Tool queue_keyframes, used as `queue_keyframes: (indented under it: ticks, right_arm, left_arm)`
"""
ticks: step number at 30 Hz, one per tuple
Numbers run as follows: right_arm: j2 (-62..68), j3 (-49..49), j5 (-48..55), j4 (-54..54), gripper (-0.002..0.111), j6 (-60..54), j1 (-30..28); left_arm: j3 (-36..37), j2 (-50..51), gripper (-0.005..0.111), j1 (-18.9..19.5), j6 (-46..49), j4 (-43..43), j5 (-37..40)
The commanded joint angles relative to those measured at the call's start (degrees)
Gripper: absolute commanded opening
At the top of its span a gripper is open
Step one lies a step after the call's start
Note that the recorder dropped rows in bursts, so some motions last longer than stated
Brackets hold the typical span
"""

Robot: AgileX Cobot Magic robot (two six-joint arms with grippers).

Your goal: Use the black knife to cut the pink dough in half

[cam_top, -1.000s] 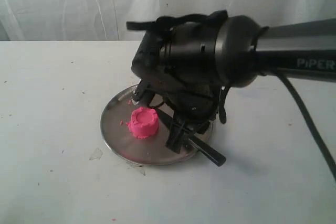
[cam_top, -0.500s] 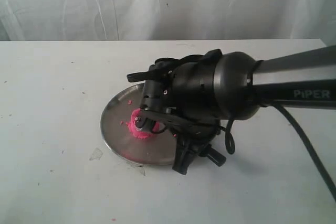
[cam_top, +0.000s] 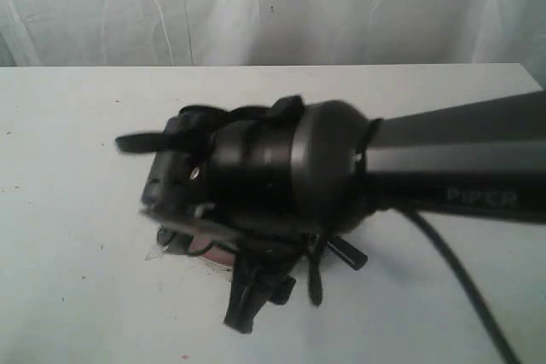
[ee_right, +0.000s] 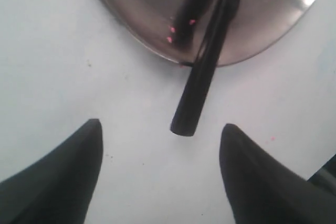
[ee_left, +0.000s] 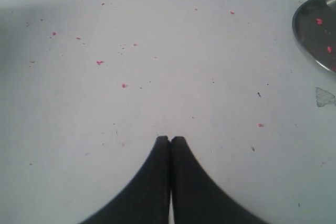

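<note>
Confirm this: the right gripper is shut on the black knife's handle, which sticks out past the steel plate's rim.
Wrong grip. The right gripper is open, clear of the black knife, as the right wrist view shows. The handle does stick out past the rim of the steel plate.

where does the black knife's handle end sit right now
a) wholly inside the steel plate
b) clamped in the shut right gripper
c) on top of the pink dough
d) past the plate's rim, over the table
D: in the right wrist view the black knife crosses the steel plate rim, and its handle end is over the table, untouched by the open right gripper.
</note>
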Motion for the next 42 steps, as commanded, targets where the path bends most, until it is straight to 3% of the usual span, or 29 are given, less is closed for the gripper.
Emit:
queue_keyframes:
  ticks: [1,20,42]
  right_arm:
    - [2.78,-0.09,0.47,-11.06,0.060,10.44,2.89]
    - [8.19,8.82,0.47,-16.69,0.056,23.29,-1.37]
    - [8.90,9.23,-3.16,-21.23,0.056,24.89,-2.44]
  left_arm:
    - [0.17,-0.28,0.000,-0.25,0.06,-0.15,-0.03]
    - [0.17,-0.28,0.000,-0.25,0.06,-0.15,-0.03]
    - [0.17,-0.28,0.000,-0.25,0.06,-0.15,-0.03]
